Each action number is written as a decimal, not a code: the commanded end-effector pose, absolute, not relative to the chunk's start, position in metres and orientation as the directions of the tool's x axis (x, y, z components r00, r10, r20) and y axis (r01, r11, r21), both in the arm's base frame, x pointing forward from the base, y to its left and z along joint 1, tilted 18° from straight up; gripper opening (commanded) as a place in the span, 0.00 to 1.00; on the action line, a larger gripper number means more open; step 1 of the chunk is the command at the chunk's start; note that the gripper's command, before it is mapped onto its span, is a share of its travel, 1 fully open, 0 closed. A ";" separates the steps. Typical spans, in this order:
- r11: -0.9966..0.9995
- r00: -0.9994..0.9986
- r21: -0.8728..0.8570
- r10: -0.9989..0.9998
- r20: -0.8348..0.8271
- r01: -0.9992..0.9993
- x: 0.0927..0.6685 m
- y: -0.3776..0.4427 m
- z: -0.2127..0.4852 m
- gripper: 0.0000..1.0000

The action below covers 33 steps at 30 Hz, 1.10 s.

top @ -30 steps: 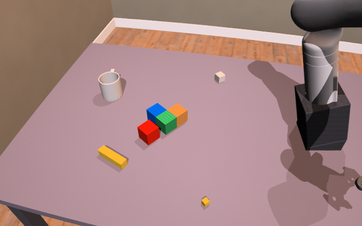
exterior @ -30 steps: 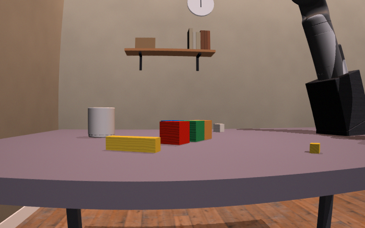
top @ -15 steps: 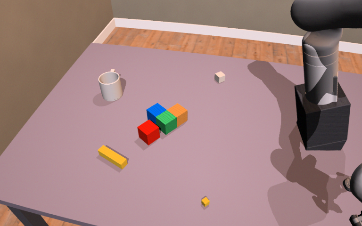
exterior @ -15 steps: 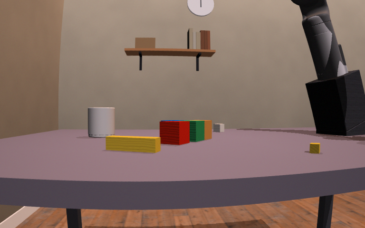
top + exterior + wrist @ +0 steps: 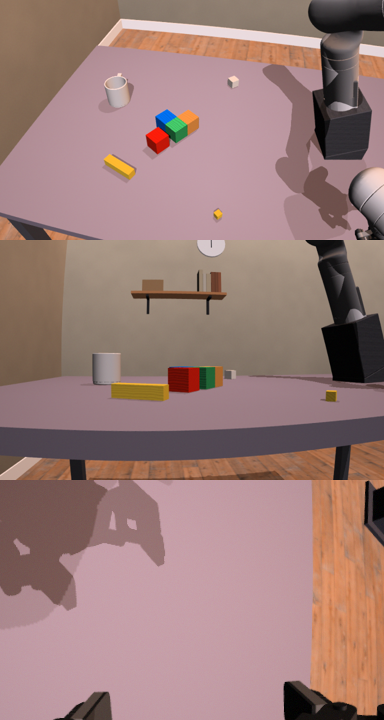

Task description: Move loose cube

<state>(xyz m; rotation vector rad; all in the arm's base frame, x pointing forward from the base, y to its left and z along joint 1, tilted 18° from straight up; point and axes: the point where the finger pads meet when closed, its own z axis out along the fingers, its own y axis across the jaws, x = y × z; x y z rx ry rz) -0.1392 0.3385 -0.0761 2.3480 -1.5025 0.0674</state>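
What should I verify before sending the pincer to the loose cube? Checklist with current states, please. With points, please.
1. Pincer [image 5: 198,704] open, nothing between its fingers: ok.
2. Pincer lined up over the red cube [image 5: 157,140] [image 5: 183,379]: not ok, the wrist view shows no cube.
3. Blue cube [image 5: 165,116], green cube [image 5: 176,129] [image 5: 207,377] and orange cube [image 5: 188,121] [image 5: 218,376] in an L, green at the bend: ok.
4. No object in the open corner between blue and orange: ok.
5. Red cube separated from green: cannot tell.
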 end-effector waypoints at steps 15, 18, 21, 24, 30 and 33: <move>-0.250 0.301 0.239 -0.930 0.212 -0.938 -0.111 0.359 -0.068 1.00; -0.250 0.301 0.239 -0.930 0.212 -0.938 -0.111 0.359 -0.068 1.00; -0.175 0.220 0.218 -0.954 0.202 -0.960 -0.091 0.371 -0.063 1.00; -0.175 0.220 0.218 -0.954 0.202 -0.960 -0.091 0.371 -0.063 1.00; -0.099 0.138 0.198 -0.972 0.190 -0.975 -0.070 0.382 -0.059 1.00; -0.099 0.138 0.198 -0.972 0.190 -0.975 -0.070 0.382 -0.059 1.00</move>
